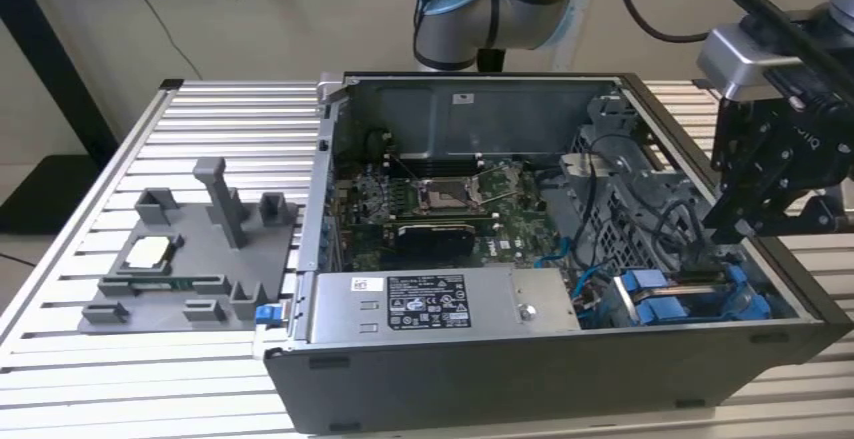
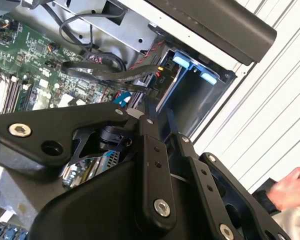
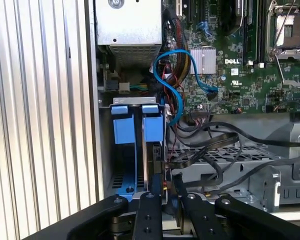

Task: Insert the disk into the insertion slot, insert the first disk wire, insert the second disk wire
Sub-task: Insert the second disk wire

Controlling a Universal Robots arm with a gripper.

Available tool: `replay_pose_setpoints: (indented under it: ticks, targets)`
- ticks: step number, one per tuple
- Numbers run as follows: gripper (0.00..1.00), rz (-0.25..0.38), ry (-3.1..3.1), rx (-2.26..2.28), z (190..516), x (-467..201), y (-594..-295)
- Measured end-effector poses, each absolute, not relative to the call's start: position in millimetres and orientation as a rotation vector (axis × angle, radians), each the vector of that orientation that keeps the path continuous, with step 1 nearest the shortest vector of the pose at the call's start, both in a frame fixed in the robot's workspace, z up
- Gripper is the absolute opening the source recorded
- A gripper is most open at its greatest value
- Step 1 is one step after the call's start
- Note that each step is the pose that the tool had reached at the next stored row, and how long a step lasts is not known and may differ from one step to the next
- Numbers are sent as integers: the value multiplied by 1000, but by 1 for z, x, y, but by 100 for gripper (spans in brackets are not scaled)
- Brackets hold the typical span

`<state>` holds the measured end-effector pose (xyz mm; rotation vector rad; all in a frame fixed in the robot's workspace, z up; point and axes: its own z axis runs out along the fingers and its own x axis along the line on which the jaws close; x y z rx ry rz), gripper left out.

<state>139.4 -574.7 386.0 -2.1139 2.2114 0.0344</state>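
your gripper [image 3: 166, 200] is part open just above a black wire connector [image 3: 160, 167], poised at the exposed edge of the disk [image 3: 152, 150], which already sits in the insertion slot [image 3: 124, 150] at the case's near right corner [image 1: 801, 309].

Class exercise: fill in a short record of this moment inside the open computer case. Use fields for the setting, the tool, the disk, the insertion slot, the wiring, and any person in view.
setting: open computer case lying on a slatted metal table
tool: tool reaches down at the drive bay corner, beside a black wire
disk: disk stands on edge in its blue carrier, already in the bay
insertion slot: insertion slot beside it, blue-edged
wiring: blue cable loops over the motherboard
person: a hand near the table edge, in the second wrist view
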Motion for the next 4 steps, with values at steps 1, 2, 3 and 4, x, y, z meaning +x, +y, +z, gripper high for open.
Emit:
replay_pose_setpoints:
  ticks: [1,2,3,4]
  targets:
    - [24,34,2212,-2114,387,139,-575]
    - [24,34,2211,-2114,387,139,-575]
    - [24,34,2212,-2114,387,139,-575]
    - [24,34,2212,-2114,387,139,-575]
